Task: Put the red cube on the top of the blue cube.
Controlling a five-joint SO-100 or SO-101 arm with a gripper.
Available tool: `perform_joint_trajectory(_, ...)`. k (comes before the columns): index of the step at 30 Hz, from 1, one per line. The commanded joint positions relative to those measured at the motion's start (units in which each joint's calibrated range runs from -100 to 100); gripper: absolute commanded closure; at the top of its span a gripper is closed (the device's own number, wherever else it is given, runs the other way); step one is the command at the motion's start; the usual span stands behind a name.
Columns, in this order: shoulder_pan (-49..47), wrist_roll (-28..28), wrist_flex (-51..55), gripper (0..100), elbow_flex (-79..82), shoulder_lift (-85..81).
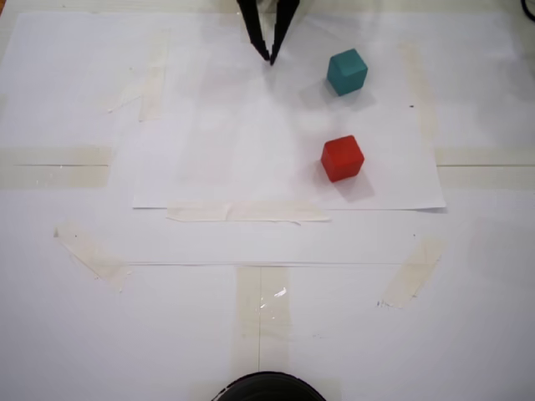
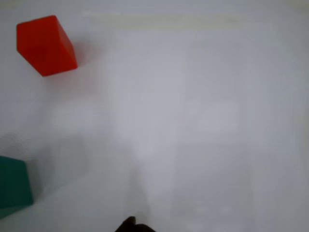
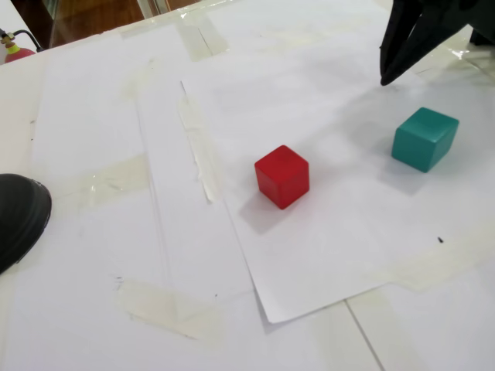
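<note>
I work on a makeshift hobby tabletop: white paper sheets (image 1: pixel 251 125) held flat with strips of masking tape (image 1: pixel 247 212). At the upper left of a fixed view, a wooden floor (image 3: pixel 93 15) hints at an ordinary indoor room

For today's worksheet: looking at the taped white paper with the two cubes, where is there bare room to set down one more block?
Most of the paper left of the matte red cube and matte teal cube is bare. The narrow gap between the cubes is free. It is tightest beside the black gripper tips.
</note>
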Motion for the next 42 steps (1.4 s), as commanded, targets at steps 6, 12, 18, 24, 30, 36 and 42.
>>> perform_joint_trajectory(6, 1.91, 0.44, -1.24, 100, -0.73, -0.64)
perform_joint_trajectory(12, 3.5, 1.17, 9.36, 100, -13.26, -0.64)
perform_joint_trajectory(18, 4.64, 2.88, 12.7, 100, -30.14, 11.81)
perform_joint_trajectory(24, 2.97, 8.45, 9.69, 100, -49.75, 32.41)
perform_joint_trajectory(30, -0.13, 6.94, 15.23, 100, -72.27, 53.53)
perform_joint_trajectory(36, -5.28, 6.5, 16.05, 100, -93.24, 73.44)
perform_joint_trajectory(42, -11.03, 5.18, 19.96, 100, -110.58, 90.61)
